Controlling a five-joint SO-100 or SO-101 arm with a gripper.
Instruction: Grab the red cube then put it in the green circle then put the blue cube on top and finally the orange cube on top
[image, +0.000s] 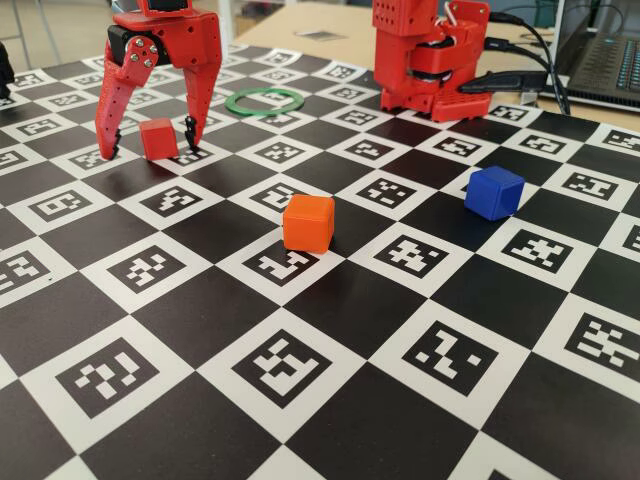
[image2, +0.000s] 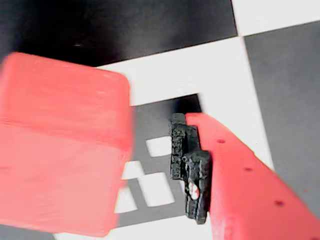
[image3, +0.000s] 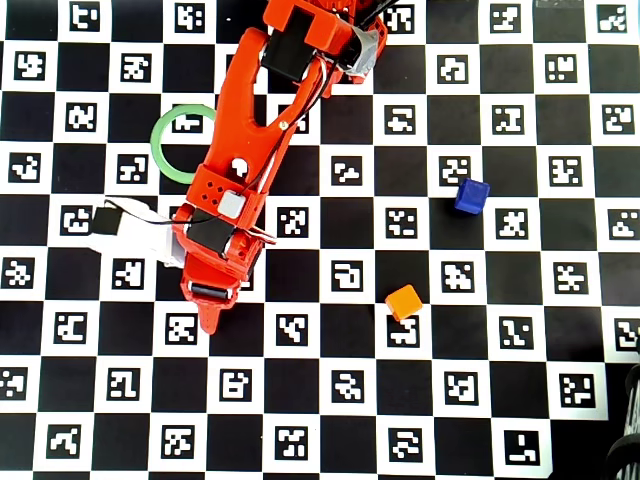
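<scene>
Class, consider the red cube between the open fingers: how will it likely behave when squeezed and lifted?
The red cube looks like rigid matte plastic, so it should hold its shape. Flat faces suit the gripper and make rolling unlikely. It is small, so probably light.

red cube (image: 158, 138), blue cube (image: 494, 192), orange cube (image: 308, 223), green circle (image: 264, 100).

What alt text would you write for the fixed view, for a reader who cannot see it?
A red gripper hangs open around a red cube on a black-and-white marker board. A green ring lies behind it, empty; an orange cube and a blue cube sit apart, nearer the camera.
</scene>
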